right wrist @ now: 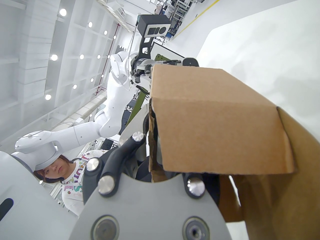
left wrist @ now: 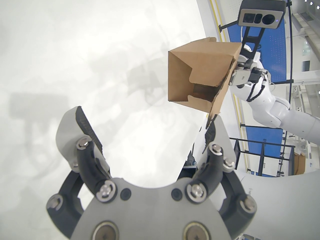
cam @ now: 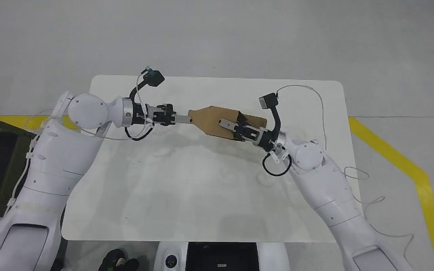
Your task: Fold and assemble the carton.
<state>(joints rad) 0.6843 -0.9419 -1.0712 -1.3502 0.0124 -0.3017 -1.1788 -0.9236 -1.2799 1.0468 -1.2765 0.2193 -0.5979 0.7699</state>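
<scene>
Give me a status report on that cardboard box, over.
Left gripper open, one fingertip by the carton. Right gripper shut on carton, held above table. Nothing blocking.

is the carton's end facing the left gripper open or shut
Open: inside the carton a dark hollow shows; a flap covers only part of it.

One brown carton point(cam: 213, 120) at center frame, one white table point(cam: 203, 196) and two grippers: the left gripper point(cam: 182, 118) left of center, the right gripper point(cam: 230, 126) right of center.
</scene>
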